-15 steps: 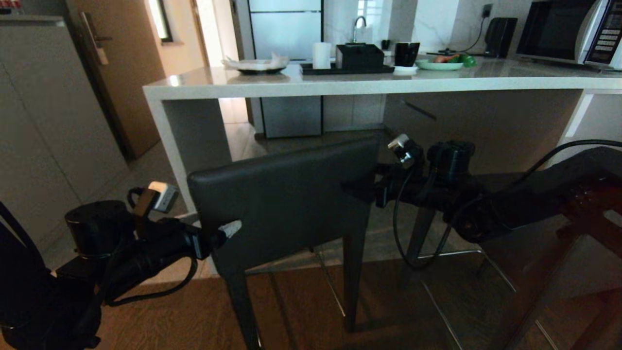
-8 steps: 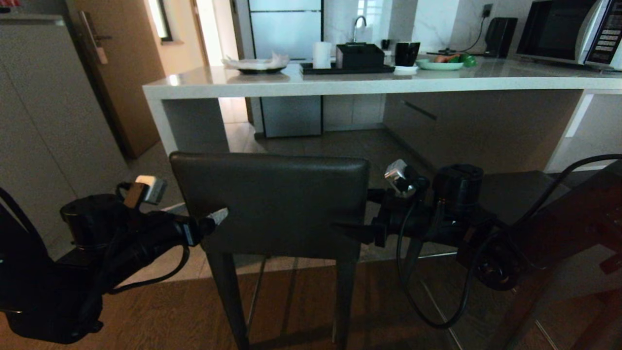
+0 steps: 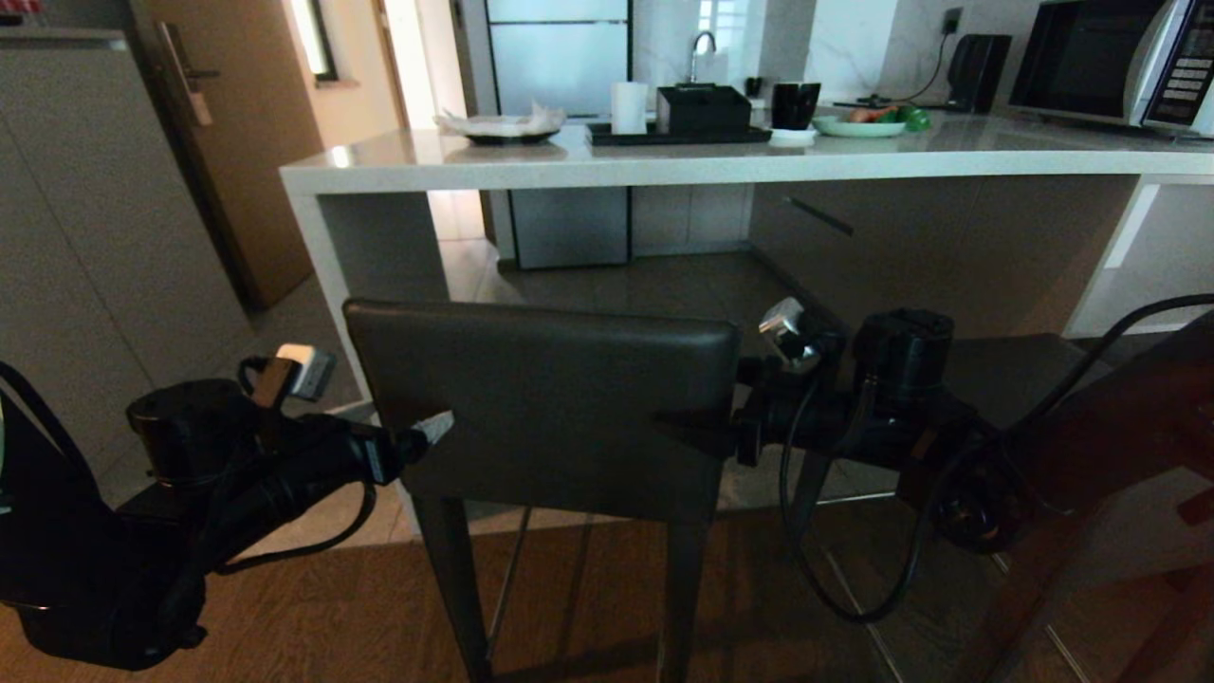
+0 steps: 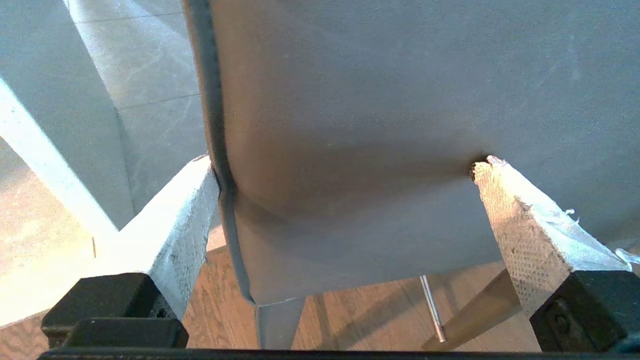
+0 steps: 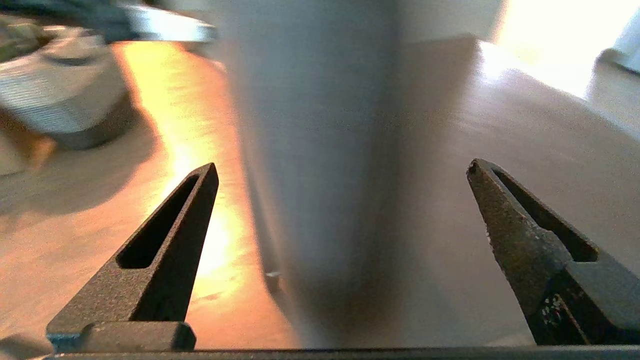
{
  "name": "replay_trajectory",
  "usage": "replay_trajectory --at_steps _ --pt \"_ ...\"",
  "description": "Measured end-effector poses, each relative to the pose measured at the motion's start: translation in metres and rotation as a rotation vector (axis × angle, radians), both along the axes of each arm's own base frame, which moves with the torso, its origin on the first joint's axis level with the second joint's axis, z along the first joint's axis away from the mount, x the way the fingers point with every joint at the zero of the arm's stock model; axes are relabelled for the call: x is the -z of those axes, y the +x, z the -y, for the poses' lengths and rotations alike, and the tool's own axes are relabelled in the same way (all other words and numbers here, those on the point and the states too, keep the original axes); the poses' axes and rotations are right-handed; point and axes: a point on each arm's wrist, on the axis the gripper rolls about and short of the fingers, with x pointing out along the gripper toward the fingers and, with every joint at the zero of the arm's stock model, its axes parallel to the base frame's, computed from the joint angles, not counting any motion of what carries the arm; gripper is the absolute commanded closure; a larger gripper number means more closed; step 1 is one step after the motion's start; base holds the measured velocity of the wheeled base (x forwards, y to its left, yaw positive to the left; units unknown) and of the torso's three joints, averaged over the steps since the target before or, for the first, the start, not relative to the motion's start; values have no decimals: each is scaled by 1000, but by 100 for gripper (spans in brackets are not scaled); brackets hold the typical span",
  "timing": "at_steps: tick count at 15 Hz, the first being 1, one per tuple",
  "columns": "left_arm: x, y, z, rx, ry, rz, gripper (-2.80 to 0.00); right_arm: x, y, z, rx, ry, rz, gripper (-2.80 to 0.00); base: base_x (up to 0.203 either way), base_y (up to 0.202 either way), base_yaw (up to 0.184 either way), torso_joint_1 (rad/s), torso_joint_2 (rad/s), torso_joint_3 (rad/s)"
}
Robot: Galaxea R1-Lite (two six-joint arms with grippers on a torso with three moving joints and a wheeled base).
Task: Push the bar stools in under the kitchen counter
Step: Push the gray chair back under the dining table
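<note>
Left pincer point(image 3: 432, 429) and right pincer point(image 3: 688, 438), both released, now bracket the stool point(image 3: 545, 408), squared up since a second ago; surface point(image 3: 664, 161) ahead, push can start.

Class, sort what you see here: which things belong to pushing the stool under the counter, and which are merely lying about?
Belongs to the job:
bar stool
kitchen counter
left gripper, open at the backrest
right gripper, open at the backrest

Lying about:
microwave
black tray
green plate
black cup
</note>
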Motion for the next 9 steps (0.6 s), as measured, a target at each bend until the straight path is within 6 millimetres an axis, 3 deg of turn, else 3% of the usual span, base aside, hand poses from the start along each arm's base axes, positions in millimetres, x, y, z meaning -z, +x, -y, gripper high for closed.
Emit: replay_trajectory --at_steps 5,9 --pt "-3 -2 7 30 -3 10 -280 -5 34 36 158 -19 -30 -280 0 0 0 0 0 0" --pt "-4 -7 26 85 -16 3 -280 -2 44 42 198 -26 -37 -280 0 0 0 0 0 0"
